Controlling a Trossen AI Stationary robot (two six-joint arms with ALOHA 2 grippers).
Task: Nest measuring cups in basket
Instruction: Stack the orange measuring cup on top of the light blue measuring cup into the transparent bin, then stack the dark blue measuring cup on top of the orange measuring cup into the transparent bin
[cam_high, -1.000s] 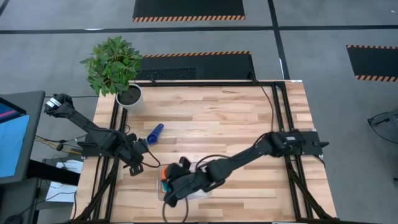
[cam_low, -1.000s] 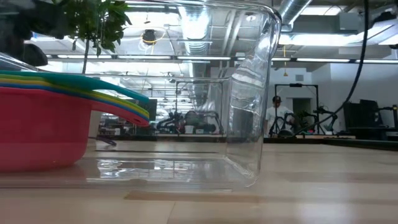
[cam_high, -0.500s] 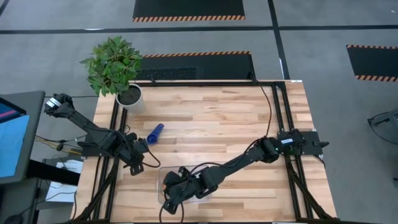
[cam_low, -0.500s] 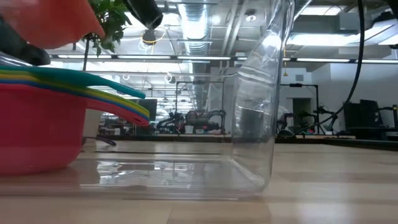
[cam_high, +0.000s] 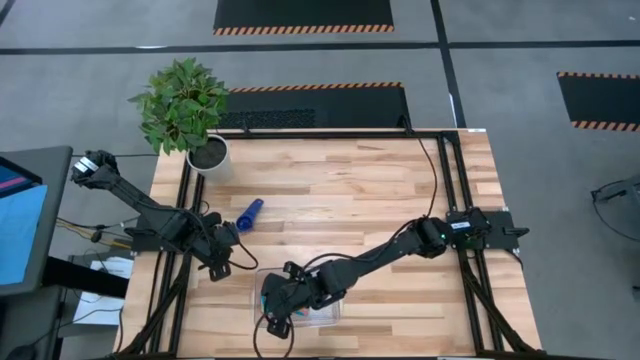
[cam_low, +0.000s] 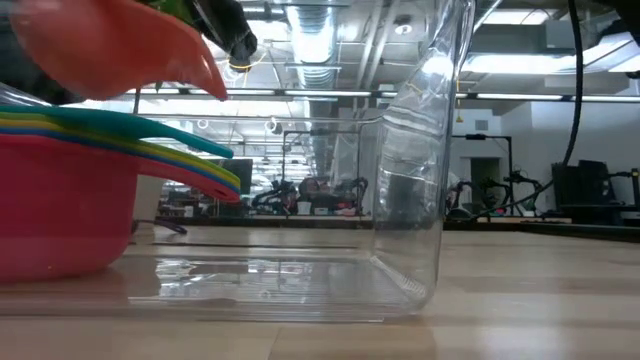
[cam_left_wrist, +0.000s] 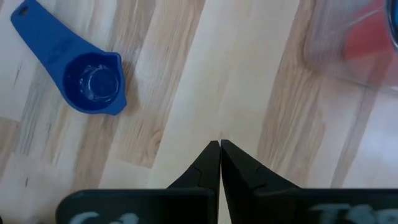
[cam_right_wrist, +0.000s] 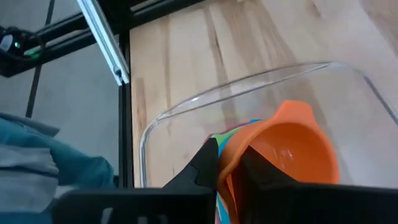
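An orange measuring cup (cam_right_wrist: 283, 149) hangs just above the stack of nested cups, with my right gripper (cam_right_wrist: 229, 149) shut on it. That stack, a red cup (cam_low: 60, 210) with green, yellow and other rims in it, sits inside the clear basket (cam_right_wrist: 186, 106). In the low view the orange cup (cam_low: 120, 45) floats over the stack's top rim. A blue cup (cam_left_wrist: 93, 84) lies open side up on the wood, left of centre (cam_high: 250, 213). My left gripper (cam_left_wrist: 219, 143) hovers shut over bare wood between the blue cup and the basket (cam_high: 222, 266). My right gripper pinches the orange cup's handle (cam_right_wrist: 227, 169) between its two fingers, close to the bowl. The fingers slant down from the table's right side, and the bowl reaches out beyond their tips. The cup is lifted clear above the stack, slightly tilted, open side up.
A potted plant (cam_high: 185, 110) in a white pot stands at the table's far left corner. Black frame rails (cam_high: 185, 200) run along the left and right edges. The basket (cam_high: 325, 312) sits near the front edge, left of centre, under the right arm.
My right gripper has sunk toward the basket and the table's near-left, tipping further down, with the orange cup held throughout. In the low view the cup has come down into sight above the stack. The basket's right wall has shifted a little to the right there.
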